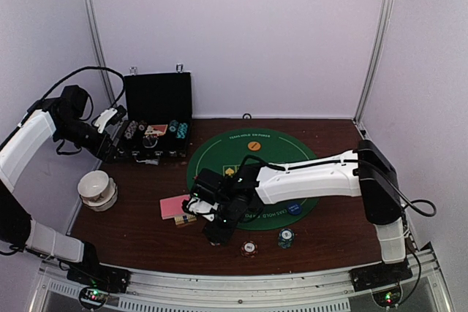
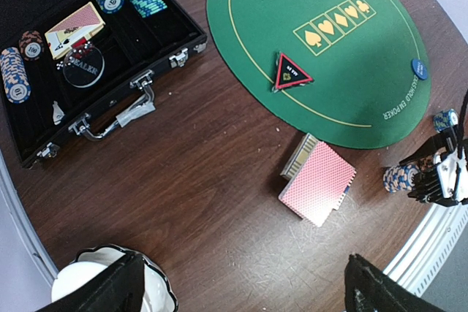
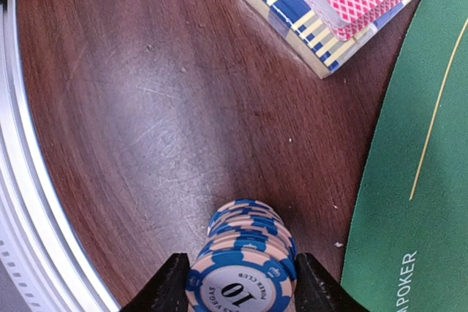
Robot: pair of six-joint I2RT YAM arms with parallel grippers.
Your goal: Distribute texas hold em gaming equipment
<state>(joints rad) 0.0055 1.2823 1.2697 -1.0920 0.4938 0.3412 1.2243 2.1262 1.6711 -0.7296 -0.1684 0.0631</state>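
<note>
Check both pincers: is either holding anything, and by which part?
Left pincer: open, nothing held. Right pincer flanks the blue-and-peach chip stack at the striped rims of its top chips; whether it grips cannot be told.

In the right wrist view the stack of blue-and-pink chips (image 3: 247,268) runs off the bottom edge; only the tips of the right fingers (image 3: 170,288) beside it show, so a grip cannot be told. The pink-backed card deck (image 3: 344,1) is cut by the top edge. From above, the right arm (image 1: 307,177) hides that stack. The left wrist view crops the white bowl (image 2: 77,279), partly behind a left finger (image 2: 121,288).
</note>
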